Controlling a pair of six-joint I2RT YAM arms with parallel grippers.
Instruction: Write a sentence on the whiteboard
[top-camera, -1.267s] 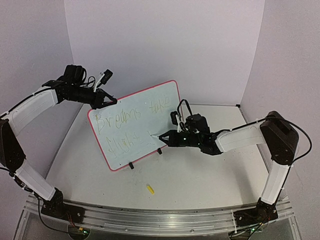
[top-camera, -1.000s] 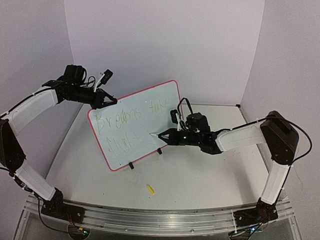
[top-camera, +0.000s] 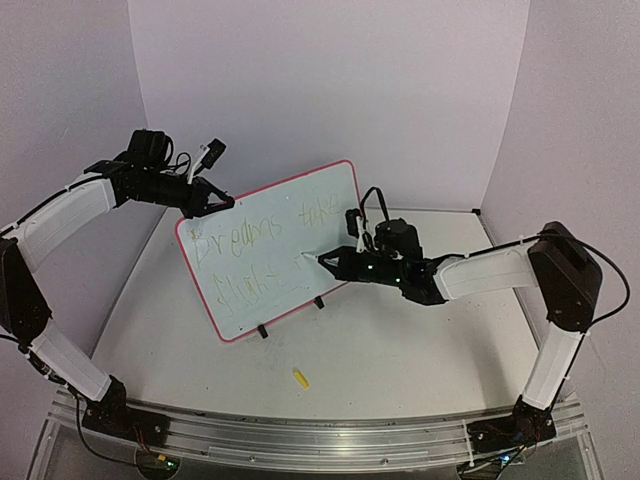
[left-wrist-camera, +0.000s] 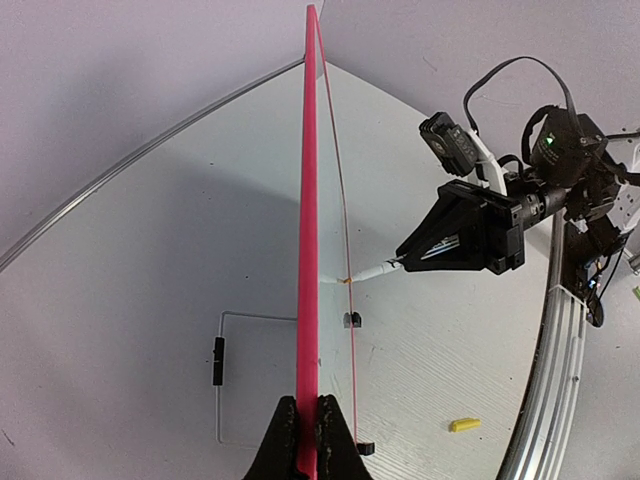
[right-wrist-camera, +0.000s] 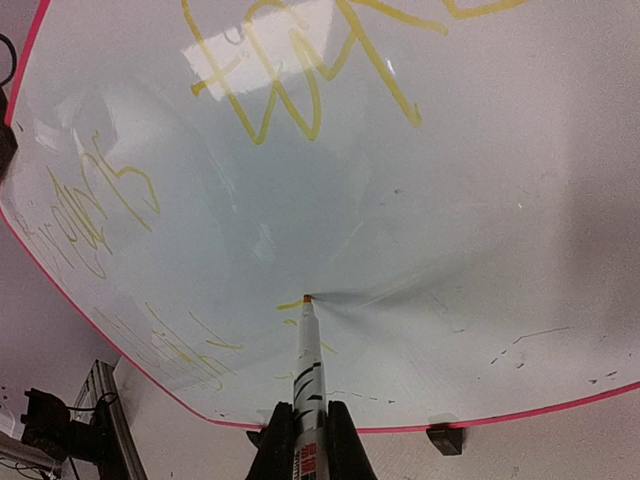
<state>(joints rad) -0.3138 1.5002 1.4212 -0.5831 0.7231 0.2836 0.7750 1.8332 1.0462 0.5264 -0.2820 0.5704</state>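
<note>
The whiteboard (top-camera: 270, 262), glossy white with a pink-red border, stands tilted on two black clip feet (top-camera: 263, 331) and carries yellow writing in two lines. My left gripper (top-camera: 218, 205) is shut on its upper left corner; the left wrist view shows the board edge-on (left-wrist-camera: 310, 200) between the gripper (left-wrist-camera: 308, 445) fingers. My right gripper (top-camera: 337, 262) is shut on a white marker (right-wrist-camera: 307, 365), whose orange-yellow tip touches the board (right-wrist-camera: 450, 200) just right of the second line. The marker (left-wrist-camera: 372, 269) meets the board face in the left wrist view too.
A small yellow marker cap (top-camera: 300, 377) lies on the white table in front of the board, also seen as the cap (left-wrist-camera: 464, 424) near the metal rail (top-camera: 300, 435). Purple walls close in the back and both sides.
My right gripper has shifted a little up and to the right, carrying the marker tip higher on the board. The left arm and board have not moved.
</note>
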